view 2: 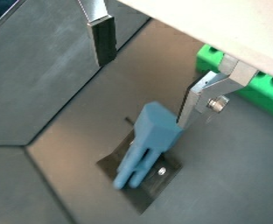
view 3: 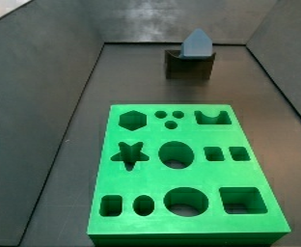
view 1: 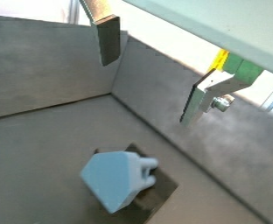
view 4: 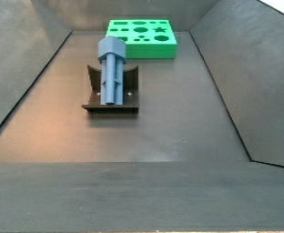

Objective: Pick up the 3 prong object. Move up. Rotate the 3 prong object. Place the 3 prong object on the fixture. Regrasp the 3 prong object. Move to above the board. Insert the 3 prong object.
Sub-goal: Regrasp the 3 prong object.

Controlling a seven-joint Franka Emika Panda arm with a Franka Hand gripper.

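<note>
1. The 3 prong object (view 4: 113, 65) rests on the fixture (view 4: 109, 102), leaning up out of its notch. It stands free, with nothing gripping it.
2. In a wrist view the piece (view 2: 149, 144) shows a blocky upper end and its long body sloping down to the fixture's base plate (view 2: 142, 185).
3. It looks like a small, stiff plastic part, so I'd judge it light and unlikely to bend or crack. The matte skin should give the pads fair grip.
4. The flat sides of the block end seem the best place to pinch. The rounded prongs would likely roll between flat pads.
5. The end effector (view 2: 150, 66) hangs above the fixture, clear of the piece, with its fingers (view 2: 101, 39) spread wide apart and nothing between them. In the second wrist view each finger stands to one side of the piece.
6. By my reading, the placing on the fixture is done and the regrasp is the step at hand.
7. The green board (view 3: 183, 168) lies well apart from the fixture on the dark floor (view 4: 169, 136), all its holes empty. From a side view the fixture (view 3: 189, 64) stands beyond the board's far edge.
</note>
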